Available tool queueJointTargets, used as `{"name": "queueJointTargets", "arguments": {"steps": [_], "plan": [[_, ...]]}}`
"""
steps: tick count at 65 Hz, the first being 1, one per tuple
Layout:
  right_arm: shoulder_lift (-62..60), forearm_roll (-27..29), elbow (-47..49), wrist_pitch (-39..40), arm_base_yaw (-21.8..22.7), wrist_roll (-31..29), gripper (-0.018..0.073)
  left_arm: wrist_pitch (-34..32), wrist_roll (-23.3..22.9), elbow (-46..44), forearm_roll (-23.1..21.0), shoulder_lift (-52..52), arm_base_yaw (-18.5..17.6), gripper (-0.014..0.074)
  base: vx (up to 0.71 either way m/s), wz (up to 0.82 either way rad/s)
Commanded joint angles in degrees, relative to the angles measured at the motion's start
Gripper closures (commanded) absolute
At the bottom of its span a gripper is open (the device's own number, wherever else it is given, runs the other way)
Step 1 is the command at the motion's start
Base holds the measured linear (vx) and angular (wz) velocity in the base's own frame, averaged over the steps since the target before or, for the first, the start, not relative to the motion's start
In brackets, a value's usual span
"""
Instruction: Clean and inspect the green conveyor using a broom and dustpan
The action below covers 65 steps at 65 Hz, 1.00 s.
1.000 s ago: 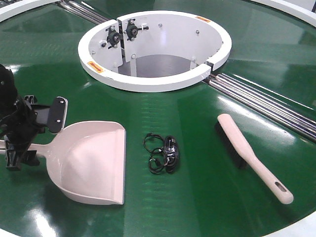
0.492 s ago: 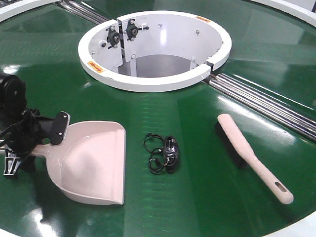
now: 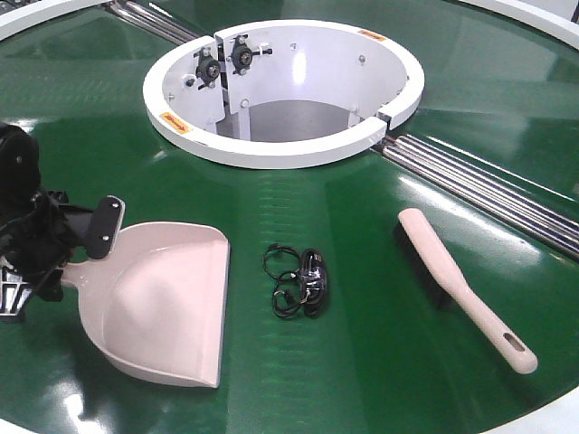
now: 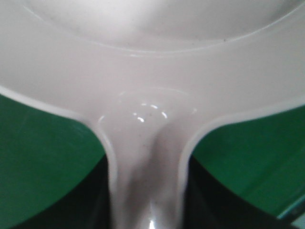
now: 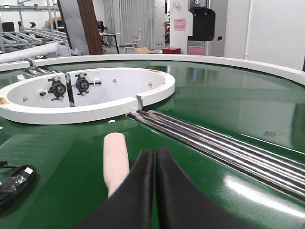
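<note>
The pale-pink dustpan (image 3: 167, 303) lies on the green conveyor (image 3: 362, 362) at the left, its mouth facing right. My left gripper (image 3: 72, 255) is shut on its handle; in the left wrist view the dustpan (image 4: 152, 71) fills the frame, and dark fingers (image 4: 93, 200) press both sides of the neck around the left gripper (image 4: 147, 200). The broom (image 3: 461, 285) rests on the belt at the right, bristles down. My right gripper (image 5: 154, 153) is shut on nothing, just right of the broom (image 5: 116, 160) tip. It is outside the front view.
A black cable bundle (image 3: 303, 280) lies between dustpan and broom. The white ring housing (image 3: 280, 149) surrounds a central opening behind them. Silver rollers (image 3: 488, 190) run diagonally at the right. The white rim (image 3: 561, 411) marks the near right edge.
The left gripper has shifted along the dustpan handle, and the pan has swung slightly, its near front corner moving left and toward the near edge. Broom and cable have not moved.
</note>
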<state>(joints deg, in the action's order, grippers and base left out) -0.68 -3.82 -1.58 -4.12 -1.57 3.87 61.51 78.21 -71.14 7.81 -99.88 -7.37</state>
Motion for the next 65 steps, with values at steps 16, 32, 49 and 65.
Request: {"name": "queueJointTargets", "arguments": {"steps": [16,32,49,65], "plan": [[-0.6,-0.25,-0.16,4.12,0.13,-0.7,0.0568,2.51,-6.66,-7.53,0.36,3.65,-2.87,0.0604,0.0,0.0],[-0.6,-0.25,-0.16,4.12,0.13,-0.7,0.0568,5.01,-6.66,-9.1,0.94,0.92,-6.33,0.0604,0.0,0.0],[-0.6,-0.25,-0.16,4.12,0.13,-0.7,0.0568,6.16,-7.55,-9.37,2.64,-2.49,-7.2,0.0604,0.0,0.0],[-0.6,-0.25,-0.16,4.12,0.13,-0.7,0.0568,6.29,-7.74,-9.41,4.01,-3.41,-7.2,0.0603,0.0,0.0]]}}
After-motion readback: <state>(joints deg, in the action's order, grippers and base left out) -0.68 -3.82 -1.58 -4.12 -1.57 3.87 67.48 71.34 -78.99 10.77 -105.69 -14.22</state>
